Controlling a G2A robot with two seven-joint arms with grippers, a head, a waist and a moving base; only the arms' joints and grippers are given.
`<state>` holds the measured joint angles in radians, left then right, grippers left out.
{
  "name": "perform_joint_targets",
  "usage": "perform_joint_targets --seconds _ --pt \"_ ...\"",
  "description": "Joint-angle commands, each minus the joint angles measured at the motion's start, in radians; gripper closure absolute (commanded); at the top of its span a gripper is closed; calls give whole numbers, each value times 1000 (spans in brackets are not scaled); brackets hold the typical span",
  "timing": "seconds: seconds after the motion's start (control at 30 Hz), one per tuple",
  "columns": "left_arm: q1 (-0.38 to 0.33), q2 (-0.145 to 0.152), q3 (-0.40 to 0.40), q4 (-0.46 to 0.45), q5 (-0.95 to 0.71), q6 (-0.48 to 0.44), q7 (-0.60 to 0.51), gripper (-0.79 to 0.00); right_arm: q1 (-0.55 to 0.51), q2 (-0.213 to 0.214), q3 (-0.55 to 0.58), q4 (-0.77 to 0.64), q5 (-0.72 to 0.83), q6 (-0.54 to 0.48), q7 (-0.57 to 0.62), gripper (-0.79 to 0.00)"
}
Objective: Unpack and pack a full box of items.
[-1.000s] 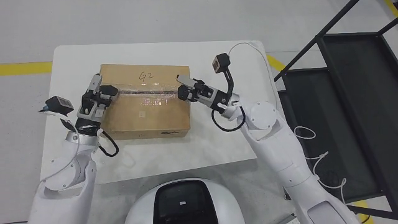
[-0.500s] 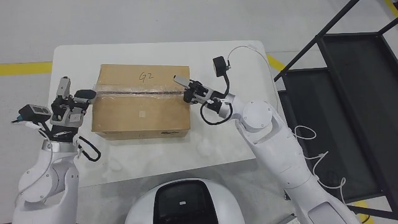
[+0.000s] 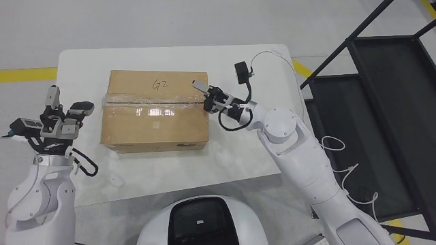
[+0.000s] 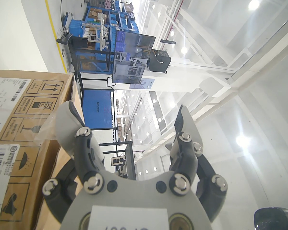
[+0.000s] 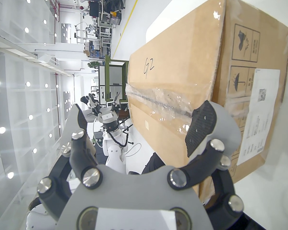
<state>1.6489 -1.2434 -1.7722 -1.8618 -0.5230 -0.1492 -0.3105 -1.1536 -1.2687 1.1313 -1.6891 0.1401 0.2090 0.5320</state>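
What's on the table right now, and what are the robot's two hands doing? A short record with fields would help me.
table: white, one item on it
box: brown cardboard, flaps shut
tape: clear strip along the top seam, in place
left hand: open, empty, off the box's left end, apart from it
right hand: open, empty, at the right end of the seam; contact unclear
rack: black shelving beside the table
task stage: unpacking not yet begun

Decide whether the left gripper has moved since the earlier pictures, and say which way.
Yes. In the top view the left gripper has pulled off the box, sideways toward the left edge of the table, and now sits clear of the box.
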Motion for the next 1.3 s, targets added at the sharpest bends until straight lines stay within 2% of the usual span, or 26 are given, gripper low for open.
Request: perform_joint_targets --seconds 0.0,0.8,0.83,0.93,1.0,1.07,1.2,1.27 --pt "-3 0 4 2 6 -1 2 -668 -2 1 6 -5 -1 5 1 -785" --pt "-14 -4 15 18 19 -3 7 -671 47 -5 -28 33 -11 57 18 -785" --pt "-14 -4 15 19 19 -3 7 -671 48 -5 -28 34 -7 56 21 -763" --pt "-15 -4 16 21 18 -2 5 -680 52 -6 -33 35 0 60 33 -477" --pt "-15 -4 16 22 17 -1 4 -680 54 -6 -36 35 1 69 39 -354" --pt "-16 -4 16 22 18 -1 4 -674 56 -7 -38 40 3 78 43 -277" --pt "-16 -5 16 24 19 -1 4 -674 62 -8 -46 55 -5 99 39 -194" --pt "-16 -5 16 25 20 -1 4 -668 63 -8 -46 59 5 105 41 -95"
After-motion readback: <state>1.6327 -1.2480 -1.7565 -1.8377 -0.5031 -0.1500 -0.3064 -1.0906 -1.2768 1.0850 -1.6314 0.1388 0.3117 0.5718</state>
